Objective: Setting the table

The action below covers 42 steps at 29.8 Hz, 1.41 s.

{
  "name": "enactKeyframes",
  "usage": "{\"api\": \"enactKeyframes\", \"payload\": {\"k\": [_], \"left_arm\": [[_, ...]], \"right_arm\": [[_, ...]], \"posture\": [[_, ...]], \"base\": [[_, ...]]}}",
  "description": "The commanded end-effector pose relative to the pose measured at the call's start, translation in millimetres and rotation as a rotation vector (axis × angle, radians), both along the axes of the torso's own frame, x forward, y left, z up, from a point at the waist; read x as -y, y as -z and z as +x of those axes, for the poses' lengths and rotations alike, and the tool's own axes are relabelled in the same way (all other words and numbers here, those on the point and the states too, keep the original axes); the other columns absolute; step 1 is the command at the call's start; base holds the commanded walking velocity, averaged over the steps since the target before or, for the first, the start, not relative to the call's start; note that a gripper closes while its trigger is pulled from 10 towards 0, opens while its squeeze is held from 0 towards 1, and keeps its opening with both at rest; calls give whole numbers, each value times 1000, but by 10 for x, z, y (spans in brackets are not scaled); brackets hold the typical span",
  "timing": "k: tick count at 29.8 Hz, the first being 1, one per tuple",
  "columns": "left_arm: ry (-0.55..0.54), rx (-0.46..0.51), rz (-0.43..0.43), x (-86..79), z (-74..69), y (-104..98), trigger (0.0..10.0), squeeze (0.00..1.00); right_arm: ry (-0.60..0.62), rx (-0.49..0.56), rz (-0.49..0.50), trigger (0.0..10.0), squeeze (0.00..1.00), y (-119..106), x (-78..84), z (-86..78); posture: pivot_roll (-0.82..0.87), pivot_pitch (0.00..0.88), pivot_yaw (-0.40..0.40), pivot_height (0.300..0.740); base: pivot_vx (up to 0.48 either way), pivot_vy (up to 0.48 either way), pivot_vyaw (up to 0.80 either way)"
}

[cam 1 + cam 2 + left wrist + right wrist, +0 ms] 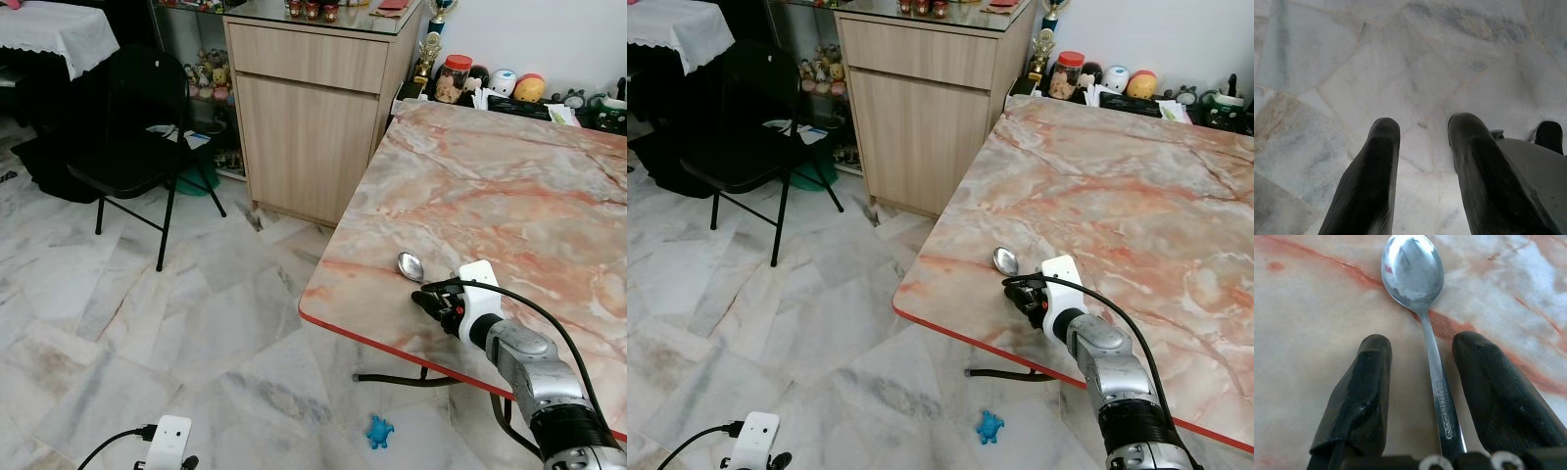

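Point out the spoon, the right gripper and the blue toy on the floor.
spoon (1413,271): right wrist view, on its bowl.
right gripper (1422,382): right wrist view, midway between its open fingertips.
blue toy (379,431): left eye view, on its body.

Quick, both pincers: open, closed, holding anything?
Left pincer: open, empty, hanging over the floor.
Right pincer: open, straddling the spoon handle on the table.

Spoon (1422,318) on table (509,186), near front edge
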<state>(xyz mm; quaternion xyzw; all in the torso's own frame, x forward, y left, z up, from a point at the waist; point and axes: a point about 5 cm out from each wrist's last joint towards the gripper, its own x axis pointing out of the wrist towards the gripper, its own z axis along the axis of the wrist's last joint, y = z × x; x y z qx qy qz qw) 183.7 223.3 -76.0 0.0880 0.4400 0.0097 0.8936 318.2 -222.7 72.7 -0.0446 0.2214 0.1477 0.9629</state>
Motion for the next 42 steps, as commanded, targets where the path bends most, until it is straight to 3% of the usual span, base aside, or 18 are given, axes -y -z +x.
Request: {"api": "enactKeyframes", "payload": {"k": [1,33,34,35,36,37,42], "left_arm": [[0,-18,4,-2,-50,26,10000,0],[3,-15,5,5,-45,24,10000,0],[3,-15,5,9,-45,25,10000,0],[3,-15,4,12,-43,25,10000,0],[3,-15,4,14,-43,25,10000,0],[3,-17,4,19,-44,27,10000,0],[4,-20,3,24,-44,30,10000,0]], "right_arm": [[-3,13,2,10000,0,-23,-31,35],[33,24,-2,10000,0,36,-71,104],[32,23,0,9059,0,41,-77,103],[29,22,2,2431,0,47,-88,103],[26,21,4,2431,0,50,-96,103],[26,20,5,0,0,57,-102,101],[21,13,4,0,0,73,-109,95]], "posture": [[133,43,-20,740],[140,47,-21,740],[141,46,-21,740],[141,47,-21,740],[141,47,-21,740],[140,47,-21,740],[141,49,-21,740]], "base": [[0,0,0],[0,0,0],[0,0,0],[0,0,0],[0,0,0],[0,0,0],[0,0,0]]}}
